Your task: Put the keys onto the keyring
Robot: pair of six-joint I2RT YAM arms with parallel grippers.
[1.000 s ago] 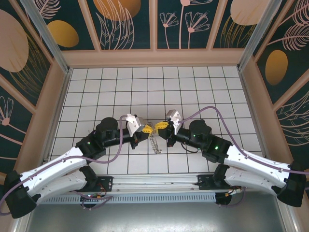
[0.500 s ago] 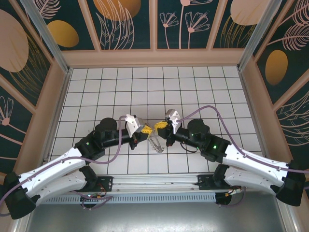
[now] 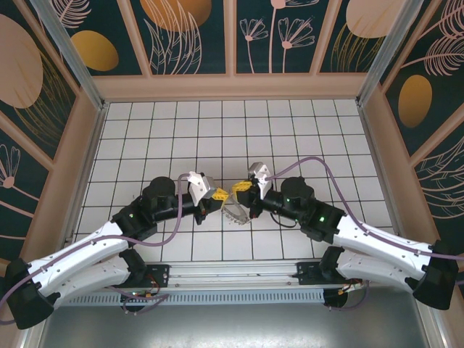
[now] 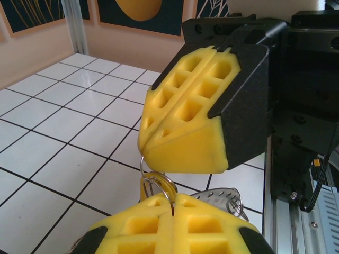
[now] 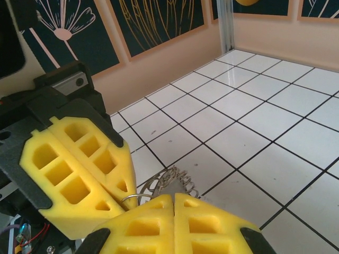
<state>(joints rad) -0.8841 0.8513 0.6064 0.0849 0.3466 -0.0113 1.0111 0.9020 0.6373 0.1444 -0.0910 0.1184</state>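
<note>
My two grippers meet tip to tip above the white tiled floor [image 3: 304, 138], the left gripper [image 3: 217, 194] and the right gripper [image 3: 238, 188], both shut. The keyring [image 3: 236, 212] hangs just below them, a ring fringed with silvery bits. In the left wrist view my left gripper [image 4: 173, 203] pinches a thin wire loop together with the small yellow-tan keys [image 4: 144, 188]. The right gripper [image 4: 145, 154] touches that loop from above, and a silvery perforated piece of the keyring [image 4: 222, 197] hangs behind. In the right wrist view my right gripper [image 5: 174, 198] is shut over the keyring [image 5: 172, 181], with the left gripper [image 5: 114, 196] beside it.
Low beige walls [image 3: 232, 87] with dark patterned panels enclose the floor on three sides. A metal rail [image 3: 232, 274] carrying both arm bases runs along the near edge. Open tiles lie behind and to either side of the grippers.
The right arm has crept slightly left and forward. The keyring beneath the tips has swung from a narrow hanging chain into a wider, tilted ring. Both grippers stayed shut.
</note>
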